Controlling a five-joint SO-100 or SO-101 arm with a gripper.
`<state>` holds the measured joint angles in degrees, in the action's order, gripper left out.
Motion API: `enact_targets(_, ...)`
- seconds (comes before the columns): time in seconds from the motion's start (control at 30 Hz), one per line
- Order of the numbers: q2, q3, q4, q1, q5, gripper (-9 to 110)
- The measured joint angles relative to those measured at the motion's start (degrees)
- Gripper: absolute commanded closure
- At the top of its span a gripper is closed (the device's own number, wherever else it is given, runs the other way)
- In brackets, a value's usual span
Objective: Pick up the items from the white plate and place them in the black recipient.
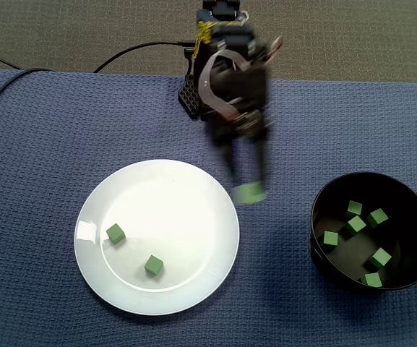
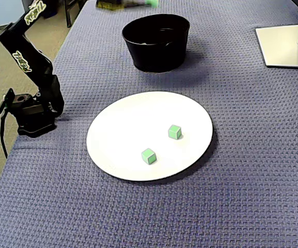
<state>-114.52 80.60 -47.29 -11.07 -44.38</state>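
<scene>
Standing at the table, I see the arm (image 1: 226,79) reaching out from its base at the far edge of the blue cloth (image 1: 42,144), and it shows up blurred. The gripper (image 1: 250,185) is clamped on one small green block, and this held cube (image 1: 250,194) sits pinched between the two fingertips. In the fixed view from above it hangs just outside the upper right rim of the white plate (image 1: 92,210), over bare cloth between the plate and the black bowl (image 1: 316,217), and closer to the plate.

In the fixed view from the side, only a smeared strip of the gripper and a fleck of green show at the very top edge, above the bowl's far rim. I cannot read the fingers from there.

Two more cubes lie on the plate, apart from each other. In the view from above, the left cube (image 1: 115,233) sits near the plate's left side, and the lower cube (image 1: 154,265) sits nearer the bottom rim, towards the middle.

The bowl stands on the cloth to the right of the plate, well clear of it. Inside it lie six green cubes (image 1: 356,225), scattered loosely across the bottom.

A black cable (image 1: 150,45) runs off behind the arm's base. In the side view a white stand base (image 2: 285,46) rests on the cloth at the far right corner.
</scene>
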Motion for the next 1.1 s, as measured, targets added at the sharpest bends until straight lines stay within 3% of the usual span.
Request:
enact_targets(0.23, 2.1, 4.3, 9.5, -20.0, -9.5, 102)
enact_targets(0.47, 21.8, -1.1, 9.6, -28.6, -9.3, 102)
enact_targets(0.67, 33.4, -1.4, 10.7, -30.3, -6.8, 101)
enact_targets(0.77, 34.6, -0.4, 10.8, -30.4, -4.7, 72)
enact_targets(0.8, 34.6, -0.4, 9.9, -30.4, -4.0, 69)
enact_targets(1.1, 25.4, -8.4, -10.2, -21.3, -3.7, 73)
